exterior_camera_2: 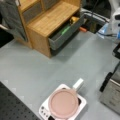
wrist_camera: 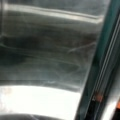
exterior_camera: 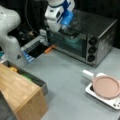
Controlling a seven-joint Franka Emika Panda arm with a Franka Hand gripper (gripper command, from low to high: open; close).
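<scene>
On grey table (exterior_camera: 67,75), toaster oven (exterior_camera: 85,37), end effector (exterior_camera: 65,29) at its door, dark backdrop.

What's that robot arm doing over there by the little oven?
The robot's gripper is up against the top of the toaster oven's door, right at its handle. The wrist view shows only shiny metal and glass close up. On the grey table, a pink pan sits on a small white cooker, and the wooden cabinet's drawer is pulled open.

2 high front views sharing the pan (exterior_camera: 106,86); wrist view against oven glass (wrist_camera: 50,50).
</scene>
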